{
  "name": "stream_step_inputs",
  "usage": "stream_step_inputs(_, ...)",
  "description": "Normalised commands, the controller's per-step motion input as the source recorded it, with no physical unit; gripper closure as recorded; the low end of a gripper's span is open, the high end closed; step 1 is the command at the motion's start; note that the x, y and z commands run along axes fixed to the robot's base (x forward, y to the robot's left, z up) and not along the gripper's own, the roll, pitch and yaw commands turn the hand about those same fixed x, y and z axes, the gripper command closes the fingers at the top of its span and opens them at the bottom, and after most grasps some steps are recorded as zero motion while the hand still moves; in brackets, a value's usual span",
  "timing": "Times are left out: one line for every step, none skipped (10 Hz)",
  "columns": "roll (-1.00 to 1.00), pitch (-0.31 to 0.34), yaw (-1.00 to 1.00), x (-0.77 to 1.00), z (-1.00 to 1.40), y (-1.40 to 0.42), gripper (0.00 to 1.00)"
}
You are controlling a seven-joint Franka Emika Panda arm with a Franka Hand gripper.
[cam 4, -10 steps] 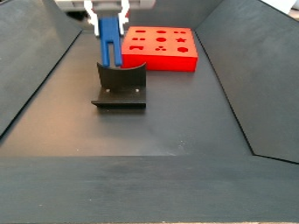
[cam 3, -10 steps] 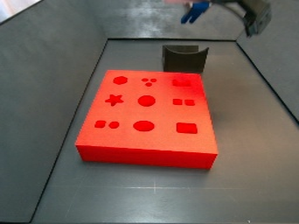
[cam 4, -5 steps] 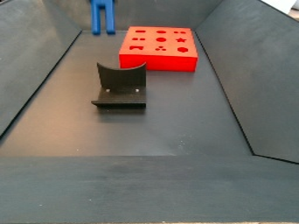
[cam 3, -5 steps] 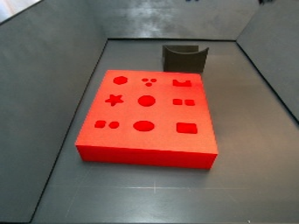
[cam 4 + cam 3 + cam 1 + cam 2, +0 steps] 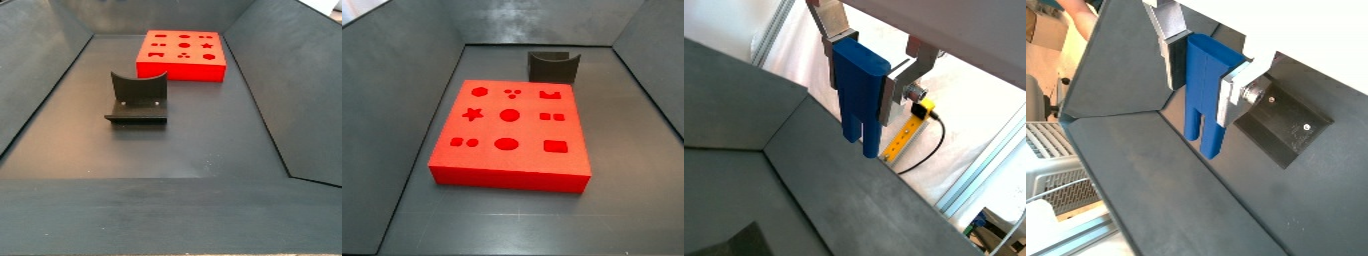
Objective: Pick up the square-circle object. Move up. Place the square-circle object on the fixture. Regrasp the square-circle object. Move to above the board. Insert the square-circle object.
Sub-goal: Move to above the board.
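now tool (image 5: 871,68) with square-circle object (image 5: 858,90) gone from side views

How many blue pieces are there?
1. The square-circle object is clamped in the gripper, shown in both wrist views, prongs hanging free. Neither side view shows it or the gripper.

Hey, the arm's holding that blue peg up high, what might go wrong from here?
1. The pincer is out of both side views, so nothing shows where it is relative to the board.
2. The square-circle object is clamped only near its top, prongs hanging free; it might tilt and miss its hole.
3. In a wrist view the fixture sits beside the prongs; a descent here could hit it.
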Motion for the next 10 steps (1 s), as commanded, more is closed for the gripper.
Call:
stream_step_inputs(-0.04, 0.155, 0.11, 0.04, 0.48, -0.02, 1.00)
stream_step_inputs(-0.04, 0.140, 0.12, 0.03, 0.32, -0.02, 1.00)
stream_step_inputs(-1.00, -0.032, -0.15, -0.59, 0.04, -1.00, 1.00)
stream_step_inputs(-1.00, -0.040, -0.15, -0.59, 0.03, -1.00, 1.00)
stream_step_inputs(-1.00, -0.060, -0.16, -0.63, 0.04, -1.00, 1.00)
stream_step_inputs(-1.00, -0.065, -0.16, -0.64, 0.03, -1.00, 1.00)
stream_step_inputs(-1.00, -0.059, -0.17, -0.65, 0.04, -1.00, 1.00)
stream_step_inputs(-1.00, -0.052, -0.17, -0.65, 0.04, -1.00, 1.00)
stream_step_inputs(-1.00, -0.045, -0.17, -0.68, 0.03, -1.00, 1.00)
stream_step_inputs(-1.00, -0.040, -0.17, -0.68, 0.03, -1.00, 1.00)
